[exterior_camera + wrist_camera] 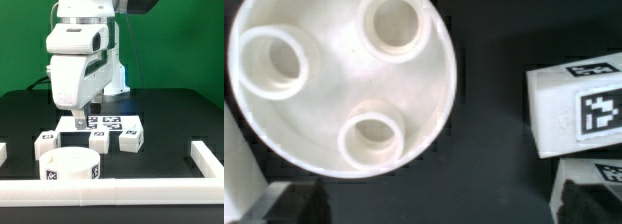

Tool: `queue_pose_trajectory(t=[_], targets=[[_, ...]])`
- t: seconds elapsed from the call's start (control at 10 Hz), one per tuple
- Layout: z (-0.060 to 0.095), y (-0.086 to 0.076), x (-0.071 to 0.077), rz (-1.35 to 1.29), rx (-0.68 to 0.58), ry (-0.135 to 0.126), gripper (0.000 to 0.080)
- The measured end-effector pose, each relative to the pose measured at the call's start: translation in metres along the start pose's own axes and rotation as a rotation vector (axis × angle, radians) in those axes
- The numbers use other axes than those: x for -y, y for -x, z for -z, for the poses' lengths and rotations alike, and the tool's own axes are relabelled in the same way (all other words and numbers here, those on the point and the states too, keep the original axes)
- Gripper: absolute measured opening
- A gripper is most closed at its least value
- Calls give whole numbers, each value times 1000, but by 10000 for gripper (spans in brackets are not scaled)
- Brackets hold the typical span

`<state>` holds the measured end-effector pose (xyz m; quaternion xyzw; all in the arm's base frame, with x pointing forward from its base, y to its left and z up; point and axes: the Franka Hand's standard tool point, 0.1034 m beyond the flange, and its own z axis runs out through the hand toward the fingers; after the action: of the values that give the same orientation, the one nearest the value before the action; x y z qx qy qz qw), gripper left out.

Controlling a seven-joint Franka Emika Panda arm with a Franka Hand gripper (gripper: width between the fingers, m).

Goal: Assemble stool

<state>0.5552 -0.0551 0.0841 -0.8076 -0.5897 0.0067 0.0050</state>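
The round white seat disc [70, 165] lies on the black table at the front, on the exterior view's left. In the wrist view the seat disc [340, 85] shows its face with three round sockets. Three white tagged leg blocks [47, 143] [100, 140] [130, 138] lie behind it. Two of them, the first [580, 105] and the second [589, 185], show in the wrist view. My gripper [83, 113] hangs above the table just behind the disc, between the blocks. In the wrist view the gripper [438, 210] is open and empty, its dark fingertips [299, 205] spread wide.
The marker board [100, 122] lies flat behind the leg blocks. Long white border rails run along the front [110, 190] and the exterior view's right [208, 158]. A short rail end [3, 150] sits at the left. A white edge [233, 170] shows beside the disc.
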Motion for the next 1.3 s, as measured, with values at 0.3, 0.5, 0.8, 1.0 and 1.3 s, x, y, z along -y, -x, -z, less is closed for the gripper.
queue_pose_trajectory(t=[0.3, 0.5, 0.8, 1.0, 1.3], targets=[[-20, 25, -4, 260, -1, 5, 650], [-22, 24, -4, 286, -3, 2, 650], [-27, 26, -3, 282, -5, 11, 650], [-46, 31, 0, 277, -8, -14, 650], [-59, 34, 4, 271, -10, -34, 650]])
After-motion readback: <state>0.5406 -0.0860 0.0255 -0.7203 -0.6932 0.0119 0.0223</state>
